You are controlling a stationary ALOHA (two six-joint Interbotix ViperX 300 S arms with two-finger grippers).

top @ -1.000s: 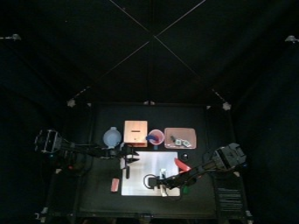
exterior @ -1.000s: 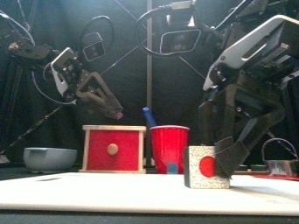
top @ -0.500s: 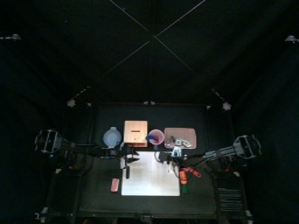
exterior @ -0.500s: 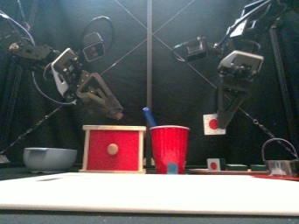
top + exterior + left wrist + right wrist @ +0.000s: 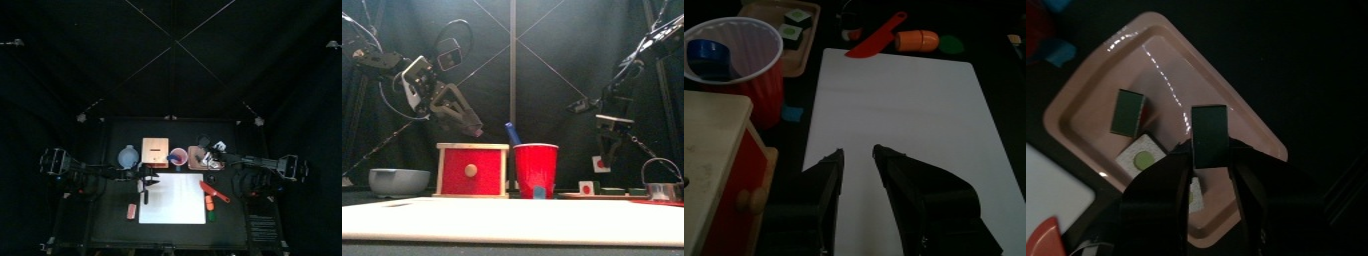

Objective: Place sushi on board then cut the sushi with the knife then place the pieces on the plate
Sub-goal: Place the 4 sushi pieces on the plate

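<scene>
The white cutting board (image 5: 174, 203) lies bare at the front of the table, with nothing left on it to cut; behind it stand the pale wooden box (image 5: 156, 150) with its red drawer front, the pink tray (image 5: 1173, 72) to the right, the red cup (image 5: 536, 165) between the two, and the blue-grey bowl (image 5: 398, 181) at the far left; the left gripper (image 5: 858, 152) hangs over the board's far left corner, jaws apart and empty, while the right gripper (image 5: 1209, 142) is held above the tray, pinching a dark sushi piece (image 5: 1209, 122) upright between its jaws; three cut pieces (image 5: 1126, 110) already lie in the tray, close to each other, one showing a pale face with a green centre; the red toy knife (image 5: 878, 38) lies just off the board's right edge beside an orange toy food (image 5: 918, 40), and a blue toy knife (image 5: 513, 133) stands in the cup; the task looks near its end, with the cutting apparently done and this piece being delivered to the plate; to do it well, the right arm would come straight down over a bare patch of tray, clear of the three pieces and the raised rim, part its jaws only once the piece is touching or almost touching the tray floor, then lift vertically so the jaws do not drag it or knock its neighbours.
</scene>
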